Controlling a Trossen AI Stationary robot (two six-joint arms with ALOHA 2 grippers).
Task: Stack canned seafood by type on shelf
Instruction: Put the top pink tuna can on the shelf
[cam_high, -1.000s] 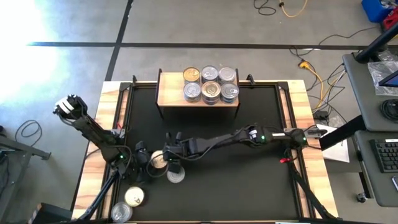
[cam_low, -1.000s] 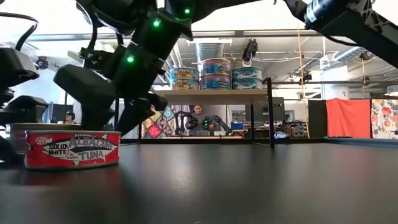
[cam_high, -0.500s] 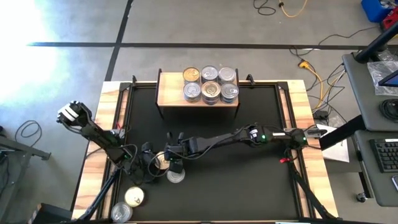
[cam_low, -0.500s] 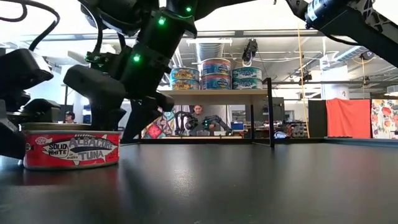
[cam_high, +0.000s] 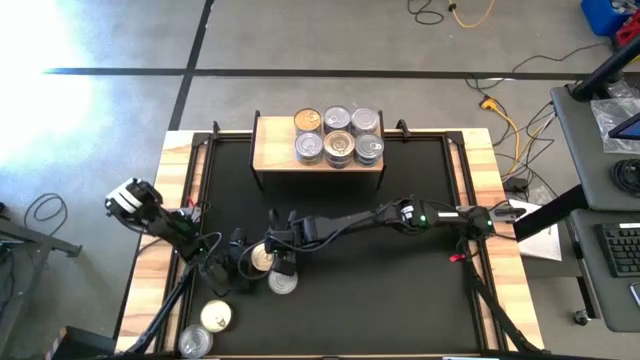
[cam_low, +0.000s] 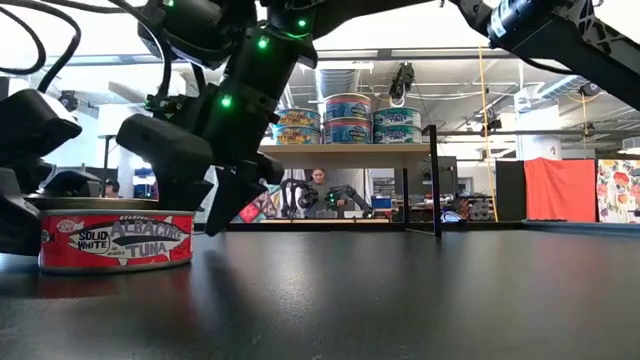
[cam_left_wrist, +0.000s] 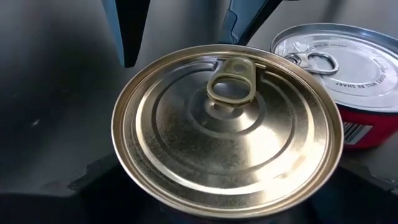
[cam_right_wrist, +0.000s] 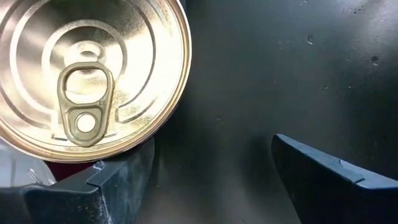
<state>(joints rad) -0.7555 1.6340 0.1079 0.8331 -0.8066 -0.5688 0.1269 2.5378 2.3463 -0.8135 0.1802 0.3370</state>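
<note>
Jaws of my left arm stand wide apart, with the gold-lidded tin low between them. They are not closed on it and I cannot see contact. The jaws of my right arm are also apart and hold nothing; the same tin lies just beside 1 of their fingers, not squarely in the gap.

The gold-lidded tin stands upright on the black counter, at the left front part, well apart from the shelf. Just beside it stands a red-labelled tin with a silver lid.

During the last second my left arm has swung inward from the counter's left edge and its jaws have come closer around the tin. My right arm has almost not moved. I think this means the left jaws are taking over the pick, so the right jaws should draw back before the left ones close. Otherwise the fingers of the 2 arms may hit each other over the lid.

2 more tins wait near the front left corner. On the shelf a group of tins already stands in 3 columns at its middle and right. Several tins are still off the shelf, so I judge the sorting is not finished.
</note>
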